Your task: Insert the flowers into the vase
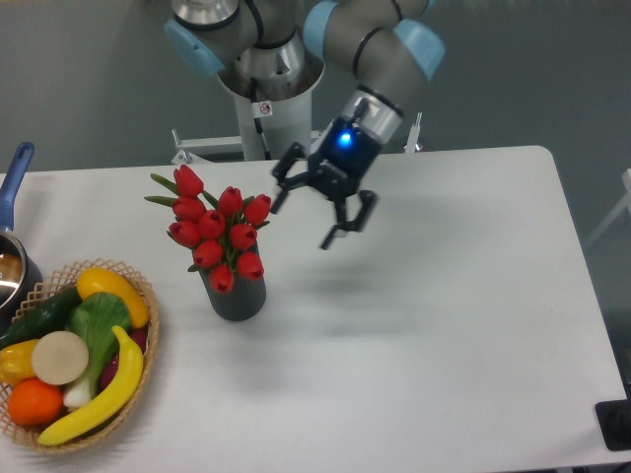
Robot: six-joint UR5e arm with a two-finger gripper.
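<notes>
White table (444,296) carried the vase (237,296) with the flowers (219,232) standing in it; the gripper (308,215) hung beside them, spread wide and empty, above the table.

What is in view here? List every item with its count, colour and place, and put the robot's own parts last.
flowers: one bunch of about nine buds, red with green leaves, standing in the vase and leaning left
vase: one, dark grey, left of table centre
table: one, white, fills most of the view
basket: one, tan wicker, near left corner, holding fruit and vegetables in yellow, green, orange and cream
pot: one, blue handle, cut off by the left edge
gripper: one, black with a blue light, jaws open and empty, hovering right of the flowers
arm: one, grey with light blue joints, top centre
</notes>
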